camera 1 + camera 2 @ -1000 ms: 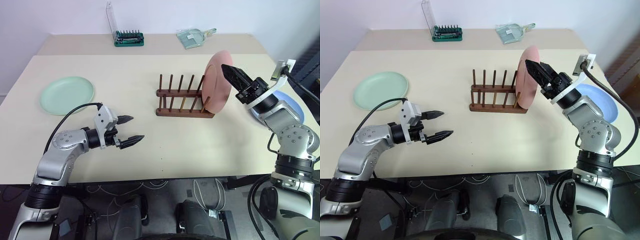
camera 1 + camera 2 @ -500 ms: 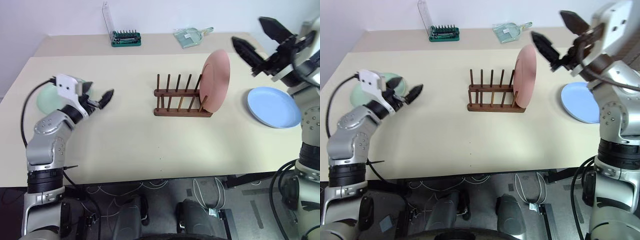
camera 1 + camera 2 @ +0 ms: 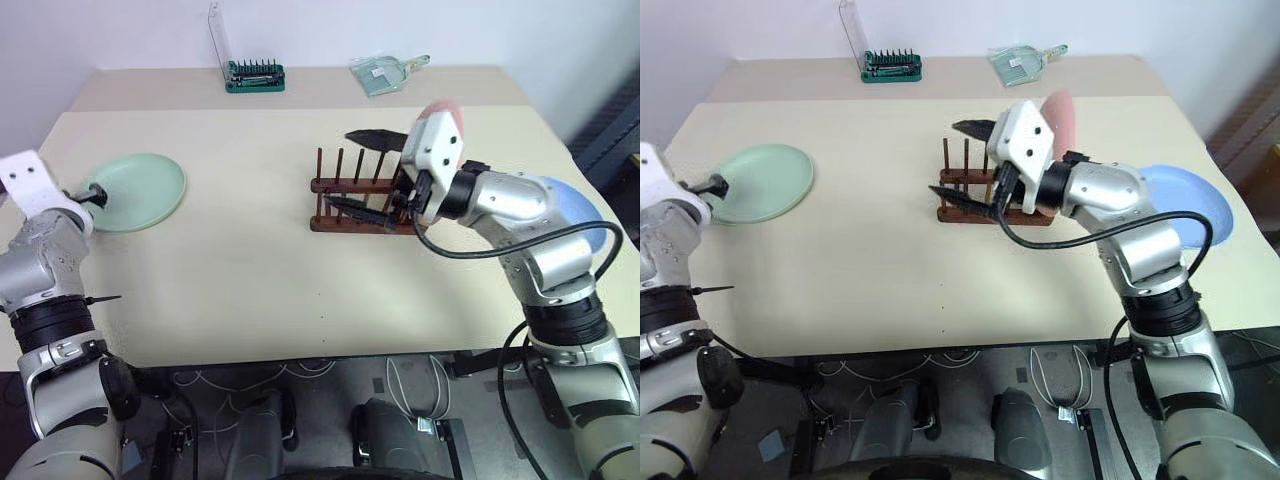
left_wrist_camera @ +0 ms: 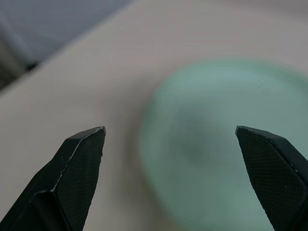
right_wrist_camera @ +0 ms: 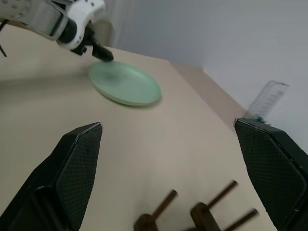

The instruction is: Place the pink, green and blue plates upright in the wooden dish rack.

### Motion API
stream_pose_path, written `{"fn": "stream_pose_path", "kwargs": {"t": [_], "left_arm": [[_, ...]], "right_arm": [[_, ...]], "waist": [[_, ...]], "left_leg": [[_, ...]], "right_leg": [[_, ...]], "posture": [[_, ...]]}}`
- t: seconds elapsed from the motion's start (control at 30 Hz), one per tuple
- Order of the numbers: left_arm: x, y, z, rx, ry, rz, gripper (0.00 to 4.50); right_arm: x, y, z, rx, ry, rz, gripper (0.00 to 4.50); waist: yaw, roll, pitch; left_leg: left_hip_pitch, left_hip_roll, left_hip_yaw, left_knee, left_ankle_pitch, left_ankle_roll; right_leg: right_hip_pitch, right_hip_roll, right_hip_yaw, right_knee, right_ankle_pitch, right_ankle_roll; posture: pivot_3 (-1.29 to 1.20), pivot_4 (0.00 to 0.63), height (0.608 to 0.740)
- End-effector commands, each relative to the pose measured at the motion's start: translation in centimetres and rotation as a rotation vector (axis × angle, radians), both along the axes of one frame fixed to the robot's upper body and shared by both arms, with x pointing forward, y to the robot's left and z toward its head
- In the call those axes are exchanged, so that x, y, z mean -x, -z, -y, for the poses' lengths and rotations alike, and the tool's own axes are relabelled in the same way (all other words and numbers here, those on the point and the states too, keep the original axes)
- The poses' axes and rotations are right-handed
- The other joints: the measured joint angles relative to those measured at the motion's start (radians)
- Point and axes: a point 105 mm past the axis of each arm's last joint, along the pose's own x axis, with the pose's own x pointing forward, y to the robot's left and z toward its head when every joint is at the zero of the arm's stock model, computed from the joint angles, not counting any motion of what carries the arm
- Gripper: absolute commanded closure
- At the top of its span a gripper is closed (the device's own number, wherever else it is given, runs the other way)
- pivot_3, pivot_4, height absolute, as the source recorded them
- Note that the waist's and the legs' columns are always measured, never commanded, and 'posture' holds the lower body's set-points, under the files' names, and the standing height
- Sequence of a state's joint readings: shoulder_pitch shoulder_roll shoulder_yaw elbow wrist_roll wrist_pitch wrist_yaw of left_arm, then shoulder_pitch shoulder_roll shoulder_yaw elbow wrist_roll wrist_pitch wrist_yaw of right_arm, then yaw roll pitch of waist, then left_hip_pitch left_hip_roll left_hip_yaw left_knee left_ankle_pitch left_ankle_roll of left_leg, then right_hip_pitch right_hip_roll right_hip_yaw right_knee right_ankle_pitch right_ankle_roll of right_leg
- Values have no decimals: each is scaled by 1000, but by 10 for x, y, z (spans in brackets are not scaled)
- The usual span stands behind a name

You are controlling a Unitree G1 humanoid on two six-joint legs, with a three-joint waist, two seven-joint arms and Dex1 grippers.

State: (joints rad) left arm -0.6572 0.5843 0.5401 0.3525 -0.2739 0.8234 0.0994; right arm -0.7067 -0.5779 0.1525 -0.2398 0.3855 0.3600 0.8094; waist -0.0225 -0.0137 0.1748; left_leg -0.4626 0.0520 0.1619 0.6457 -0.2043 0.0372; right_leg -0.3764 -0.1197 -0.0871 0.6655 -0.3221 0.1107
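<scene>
Pink plate in rack, green & blue plates flat on table, both grippers wide & empty.

Rack (image 3: 350, 205): small dark brown wood, two base rails w/ thin upright pegs, mid-table; holds one thing, the pink plate (image 3: 445, 110), salmon, round, upright at rack's right end, mostly hidden behind the right arm. Green plate (image 3: 135, 190): mint, shallow, flat, well left of rack, nothing on it. Blue plate (image 3: 1195, 200): light blue, flat, right of rack, partly behind the arm, nothing seen on it. Right gripper (image 3: 365, 170) over rack's pegs, fingers far apart, holding nothing. Left gripper (image 5: 98, 50) at green plate's outer edge, fingers spread wide, nothing between; contact w/ plate unclear. Green case (image 3: 255, 75) & clear dustpan (image 3: 385, 72) behind rack, at table's far edge.
</scene>
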Motion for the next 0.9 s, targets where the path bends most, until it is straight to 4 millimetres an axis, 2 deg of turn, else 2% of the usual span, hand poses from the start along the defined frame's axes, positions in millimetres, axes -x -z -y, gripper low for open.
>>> {"fn": "stream_pose_path", "kwargs": {"t": [0.03,0.13,0.23,0.27,0.47,0.5,0.67,0.73,0.8,0.83,0.9], "left_arm": [[-1,-2,-2,26,-23,-20,0],[-5,6,3,89,-3,-28,0],[-10,9,8,132,13,-11,791],[-11,8,10,131,20,2,1188],[-18,1,15,125,41,35,4362],[-19,0,16,123,46,43,4477],[-26,-20,27,79,96,151,4477],[-31,-50,41,-5,169,299,4477],[-29,-97,75,-157,293,492,4477],[-27,-111,88,-201,336,554,4477],[-23,-126,104,-238,384,625,4477]], "right_arm": [[4,-5,0,-15,-6,39,53],[4,0,1,-18,3,23,53],[5,5,0,-14,8,13,0],[5,6,0,-15,10,11,0],[5,13,-1,-9,22,3,0],[5,14,-2,-7,23,4,0],[3,14,-2,4,37,17,0],[-1,13,-2,12,55,31,0],[-6,12,-5,54,78,89,0],[-8,12,-7,69,83,112,0],[-11,12,-10,93,90,150,0]], "waist": [[6,-1,0],[9,-2,-1],[8,-2,-1],[7,-2,-1],[5,-2,-1],[5,-3,-1],[5,-3,-1],[7,-3,-1],[10,-3,-1],[10,-4,0],[10,-4,0]], "left_leg": [[0,0,0,0,0,0],[0,0,0,0,0,0],[0,0,0,0,0,0],[0,0,0,0,0,0],[0,0,0,0,0,-1],[0,0,0,0,0,-1],[0,0,0,0,0,-1],[0,0,0,0,0,-1],[0,0,0,0,0,-1],[-1,0,0,0,0,-1],[-1,0,0,0,0,-1]], "right_leg": [[0,0,0,0,0,0],[0,0,0,0,0,0],[0,0,0,0,0,0],[0,0,0,0,0,0],[0,0,0,0,0,0],[0,0,0,0,0,0],[0,0,0,0,0,0],[0,0,0,0,0,0],[0,0,0,0,0,0],[0,0,0,0,0,0],[0,0,0,0,0,0]], "posture": [[0,150,732],[0,150,732],[0,150,732],[0,150,732],[0,150,732],[0,150,732],[0,150,732],[0,150,732],[0,150,732],[0,150,732],[0,150,732]]}}
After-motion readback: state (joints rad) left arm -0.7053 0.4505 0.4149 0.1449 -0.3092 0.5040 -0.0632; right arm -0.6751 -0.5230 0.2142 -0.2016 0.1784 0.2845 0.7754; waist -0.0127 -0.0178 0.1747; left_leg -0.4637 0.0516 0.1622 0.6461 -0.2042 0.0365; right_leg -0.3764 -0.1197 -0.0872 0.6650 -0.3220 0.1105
